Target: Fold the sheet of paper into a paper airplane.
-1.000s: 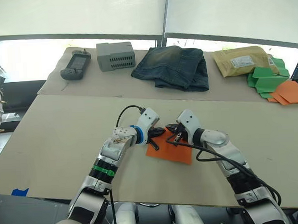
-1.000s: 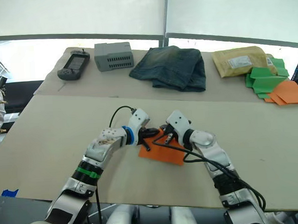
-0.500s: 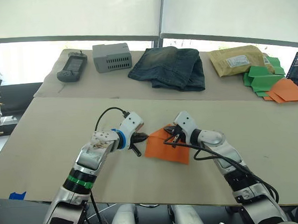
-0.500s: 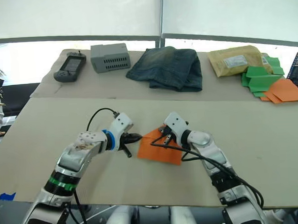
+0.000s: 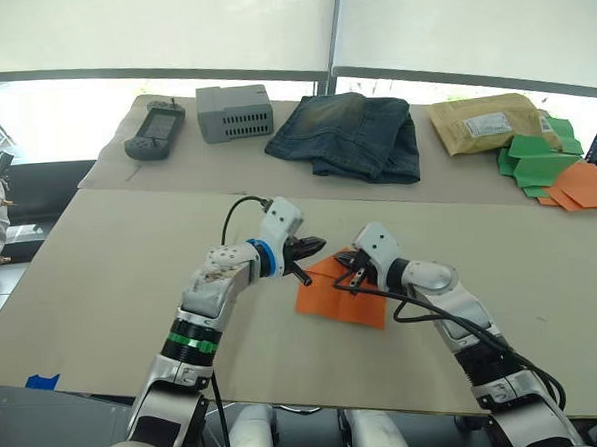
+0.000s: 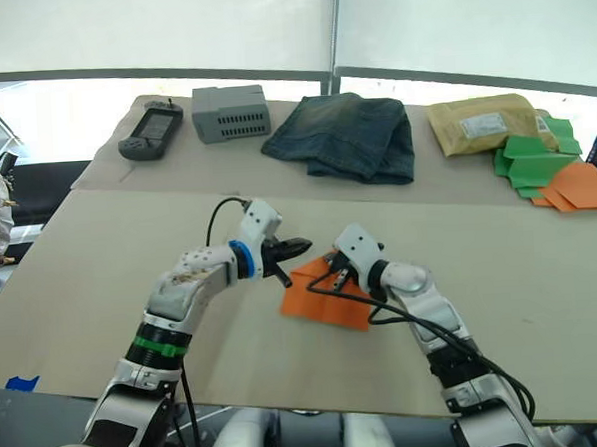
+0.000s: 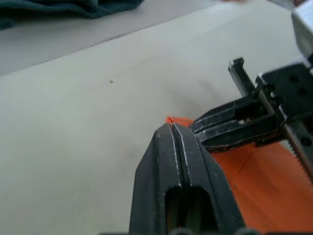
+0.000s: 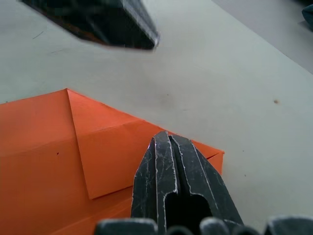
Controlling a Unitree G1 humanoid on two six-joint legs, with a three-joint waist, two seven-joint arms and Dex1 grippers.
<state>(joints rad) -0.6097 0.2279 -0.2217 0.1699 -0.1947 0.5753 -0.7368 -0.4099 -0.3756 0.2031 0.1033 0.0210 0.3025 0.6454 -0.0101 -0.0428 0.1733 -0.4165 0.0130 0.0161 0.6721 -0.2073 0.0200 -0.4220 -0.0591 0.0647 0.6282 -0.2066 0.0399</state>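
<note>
A: How far along does the folding look?

B: Early, I'd say. The sheet of paper (image 5: 339, 295) lies flat near the middle of the tabletop (image 5: 110, 263), a little toward the near edge. The right wrist view shows a corner flap turned in and a crease running across it, so a first fold or two seems made. It is not yet a pointed dart; most of the folds look left to do.

A: Where are the grippers?

B: Both come in low over the far edge of the sheet, tips facing each other. The left gripper (image 5: 315, 247) reaches in from the left with its forearm sloping down toward the table; its tips sit just beside the sheet's far corner. Its two fingers are pressed together with nothing visible between them.

A: And the other?

B: The right gripper (image 5: 349, 271) rests over the far part of the sheet, wrist bent inward. Its fingers are also closed against each other, and seem to press down on the paper rather than pinch it

A: So neither holds the sheet?

B: As far as I can judge, no
</note>
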